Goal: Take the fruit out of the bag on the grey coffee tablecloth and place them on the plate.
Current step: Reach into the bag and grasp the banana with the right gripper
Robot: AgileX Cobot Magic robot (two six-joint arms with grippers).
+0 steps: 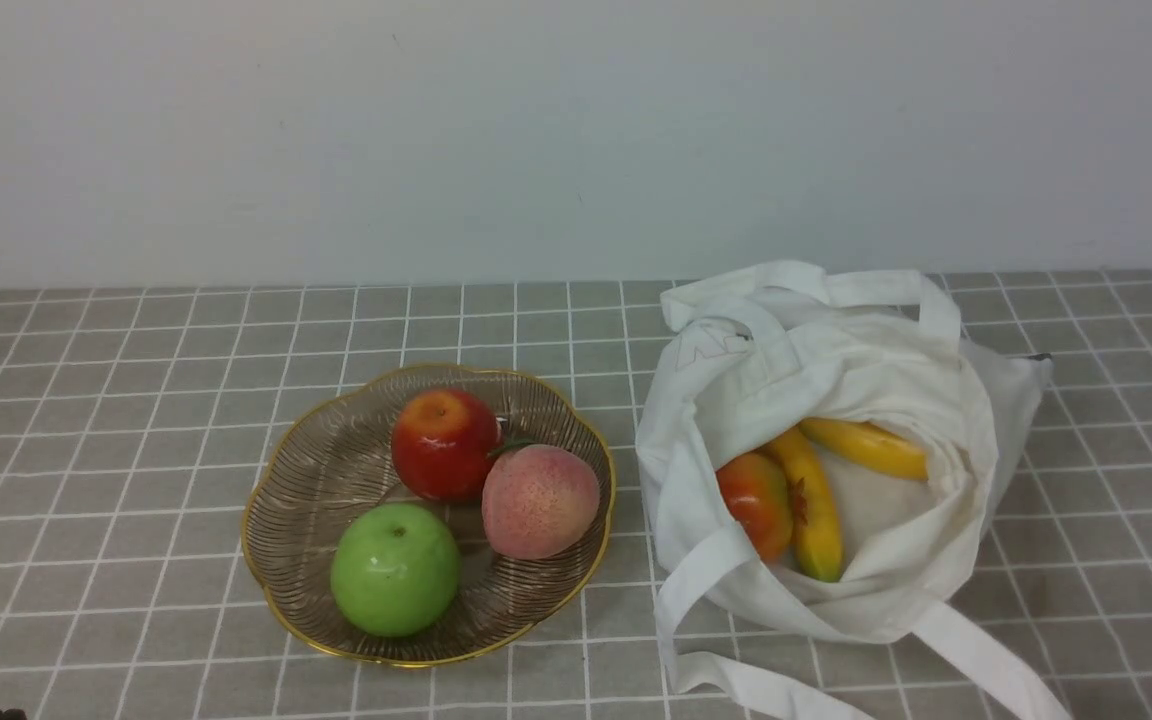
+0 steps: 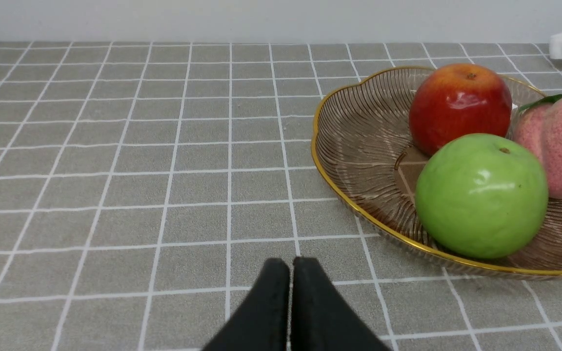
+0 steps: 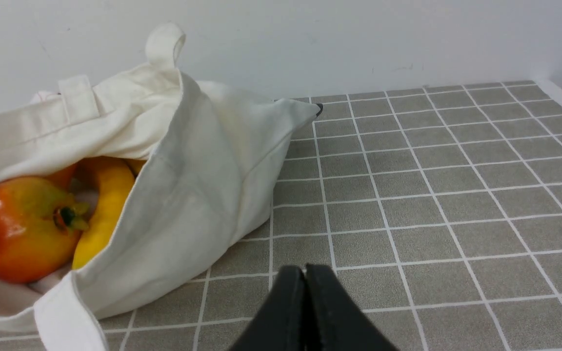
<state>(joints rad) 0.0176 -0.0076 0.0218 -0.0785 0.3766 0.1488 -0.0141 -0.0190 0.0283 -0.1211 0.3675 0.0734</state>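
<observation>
Inside the slumped white bag (image 1: 671,500), on the right of the grey coffee tablecloth (image 1: 116,560), a glossy red-orange fruit (image 1: 762,505) rests against a banana (image 1: 816,515) whose long axis runs from the far side toward me, its green tip nearest; a second banana (image 1: 866,447) lies more crosswise behind. My right gripper (image 3: 305,274), the nearer claw by my reckoning, is clenched with nothing in it, and the fruit lies to its left and forward, so I judge the next move calls for a reach inward with jaws spread across the near banana's width, clear of the loose strap (image 1: 701,580) that could snag. My left gripper (image 2: 291,265), its fingertips nearly together and bare, is nearer the plate (image 1: 281,600), which holds two apples and a peach. The right wrist view shows the red-orange fruit's stem end (image 3: 70,217) and the bag's outer flank; the front view alone shows the crosswise banana's length
</observation>
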